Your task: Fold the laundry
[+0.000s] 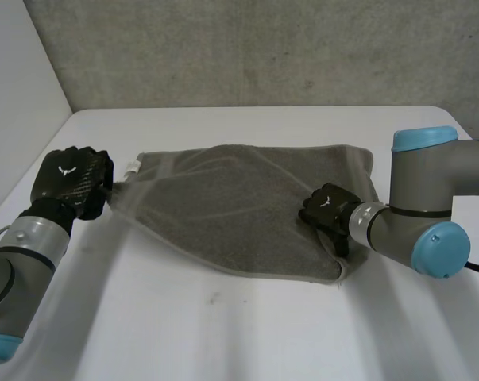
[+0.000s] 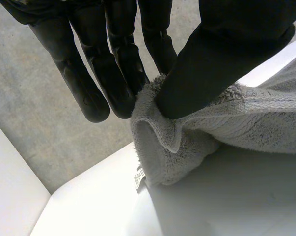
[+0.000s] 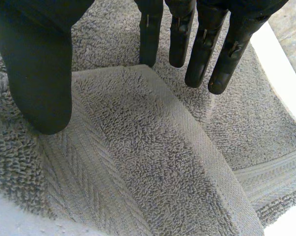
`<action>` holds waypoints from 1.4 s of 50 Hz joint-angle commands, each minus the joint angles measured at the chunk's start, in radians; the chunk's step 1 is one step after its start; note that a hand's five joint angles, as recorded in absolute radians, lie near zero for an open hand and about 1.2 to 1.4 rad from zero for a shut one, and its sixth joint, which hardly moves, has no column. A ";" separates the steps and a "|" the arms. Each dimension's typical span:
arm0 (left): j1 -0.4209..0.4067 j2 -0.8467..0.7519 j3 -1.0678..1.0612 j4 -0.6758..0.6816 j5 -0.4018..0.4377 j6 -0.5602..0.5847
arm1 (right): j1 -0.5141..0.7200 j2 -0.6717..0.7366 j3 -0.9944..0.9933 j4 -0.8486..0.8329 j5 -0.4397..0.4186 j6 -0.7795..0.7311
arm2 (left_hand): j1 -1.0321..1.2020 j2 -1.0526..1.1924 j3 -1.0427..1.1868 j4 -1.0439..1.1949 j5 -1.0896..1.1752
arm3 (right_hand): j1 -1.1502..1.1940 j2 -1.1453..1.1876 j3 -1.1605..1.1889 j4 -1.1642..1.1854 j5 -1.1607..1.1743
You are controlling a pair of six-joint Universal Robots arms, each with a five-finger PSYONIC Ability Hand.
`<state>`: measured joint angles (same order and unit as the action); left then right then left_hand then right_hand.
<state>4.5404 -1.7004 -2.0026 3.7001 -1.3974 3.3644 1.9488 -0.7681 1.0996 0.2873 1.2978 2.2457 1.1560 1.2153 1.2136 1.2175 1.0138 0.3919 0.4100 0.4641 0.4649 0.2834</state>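
Towel (image 1: pixel 239 214), grey and thick, lies across the middle of the white tabletop (image 1: pixel 223 333), partly doubled over on itself, one end toward the left edge and the other toward the right edge. The left hand (image 1: pixel 68 182) holds the corner nearest the tabletop's left edge raised off the surface. In the left wrist view its thumb (image 2: pixel 211 69) presses the hem against the fingers (image 2: pixel 121 88), so the hand is closed on the cloth in a pinch, with the white label (image 2: pixel 139 179) hanging just below. The right hand (image 1: pixel 326 208) sits on the towel's other end, toward the right edge. Its wrist view shows straight fingers (image 3: pixel 201 54) and a thumb (image 3: pixel 40 78) set apart on either side of a folded-over flap. No cloth is caught between them, so the hand reads as open.

The main risk seems to be the left pinch. It takes only a small bite of a bulky hem, and the towel looks heavy enough to drag free if the corner is carried across quickly. A second risk lies at the right end. An open hand merely resting there may not anchor the cloth, so a pull from the left could slide the whole towel along the tabletop or undo the flap instead of making a fold. If the right hand closes, it might gather both layers at once and bunch them.
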 commanded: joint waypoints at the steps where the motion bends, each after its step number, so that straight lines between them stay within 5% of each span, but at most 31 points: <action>1: 0.000 0.001 -0.008 0.001 0.002 0.001 | 0.005 0.007 0.002 -0.004 0.040 -0.021 | 0.240 0.181 0.183 0.179 0.208 | 0.163 0.145 0.091 0.090 0.097; 13: 0.000 0.001 -0.008 0.001 0.000 0.001 | 0.002 -0.040 0.026 -0.059 0.067 -0.015 | 0.240 0.181 0.183 0.179 0.208 | 0.835 0.817 0.762 0.762 0.769; 36: 0.002 0.001 -0.008 0.000 0.000 0.004 | -0.013 -0.108 0.137 -0.105 0.094 -0.015 | 0.240 0.181 0.183 0.179 0.208 | 0.559 0.541 0.487 0.486 0.493; 39: 0.002 0.001 -0.007 0.000 0.000 0.004 | -0.013 -0.140 0.164 -0.105 0.092 -0.015 | 0.240 0.181 0.183 0.179 0.208 | 0.674 0.656 0.601 0.601 0.608; 41: 0.005 0.001 -0.007 -0.005 -0.002 0.006 | -0.025 -0.181 0.196 -0.106 0.094 -0.023 | 0.240 0.181 0.183 0.179 0.208 | 1.003 0.985 0.931 0.930 0.937; 45: 0.005 0.008 -0.005 -0.022 -0.003 0.009 | -0.079 -0.265 0.273 -0.108 0.129 -0.020 | 0.240 0.181 0.183 0.179 0.208 | 1.004 0.986 0.932 0.931 0.938; 57: 0.097 0.217 0.004 -0.296 -0.003 0.076 | -0.277 -0.629 0.575 -0.091 0.144 -0.034 | 0.240 0.181 0.183 0.179 0.208 | 1.004 0.986 0.932 0.931 0.938; 67: 0.104 0.352 -0.038 -0.733 -0.002 0.412 | -0.439 -0.845 0.763 0.199 0.121 -0.289 | 0.240 0.181 0.183 0.179 0.208 | 1.004 0.986 0.932 0.931 0.938; 70: 0.098 0.349 -0.051 -0.749 -0.002 0.435 | -0.452 -0.847 0.767 0.210 0.104 -0.311 | 0.240 0.181 0.183 0.179 0.208 | 1.004 0.986 0.932 0.931 0.938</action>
<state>4.6500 -1.3688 -2.0235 3.1057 -1.4000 3.6634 1.5618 -1.5740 1.8253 0.3786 1.4293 2.0565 1.1560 1.2152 1.2163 1.2175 1.0138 0.9696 1.1760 1.1834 1.1923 0.9799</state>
